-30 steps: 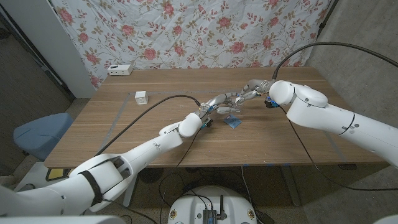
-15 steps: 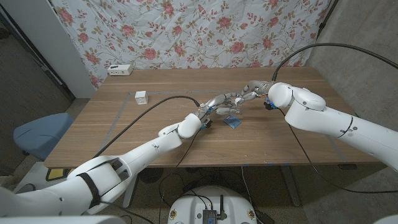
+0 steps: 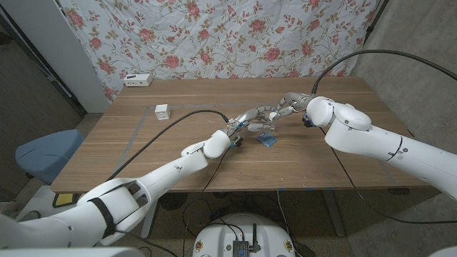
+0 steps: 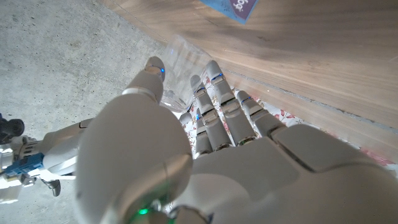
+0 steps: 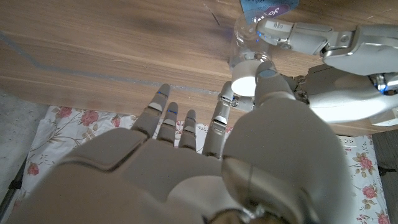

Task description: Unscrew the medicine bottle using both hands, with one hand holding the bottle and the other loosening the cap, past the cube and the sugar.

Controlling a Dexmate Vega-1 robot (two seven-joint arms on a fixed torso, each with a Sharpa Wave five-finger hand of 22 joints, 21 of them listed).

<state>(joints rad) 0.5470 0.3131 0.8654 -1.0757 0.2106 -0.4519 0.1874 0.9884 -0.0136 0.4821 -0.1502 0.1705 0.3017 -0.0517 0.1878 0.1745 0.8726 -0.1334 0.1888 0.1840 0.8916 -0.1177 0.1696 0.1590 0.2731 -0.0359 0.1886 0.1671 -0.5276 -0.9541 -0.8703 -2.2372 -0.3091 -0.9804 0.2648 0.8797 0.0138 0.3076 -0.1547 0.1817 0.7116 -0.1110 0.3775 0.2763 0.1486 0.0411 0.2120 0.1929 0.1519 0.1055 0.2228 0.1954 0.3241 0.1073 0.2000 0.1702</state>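
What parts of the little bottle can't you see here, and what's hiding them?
- Head view: the bottle is too small, and both hands, left hand and right hand, crowd it.
- Left wrist view: the bottle's clear body shows between the left hand's thumb and fingers.
- Right wrist view: the cap shows, but whether it is loose cannot be told.
- Blue sugar packet: cut off by the edge in both wrist views.

Floral cloth (image 3: 214, 36) behind table (image 3: 178, 157); white box (image 3: 136, 80).
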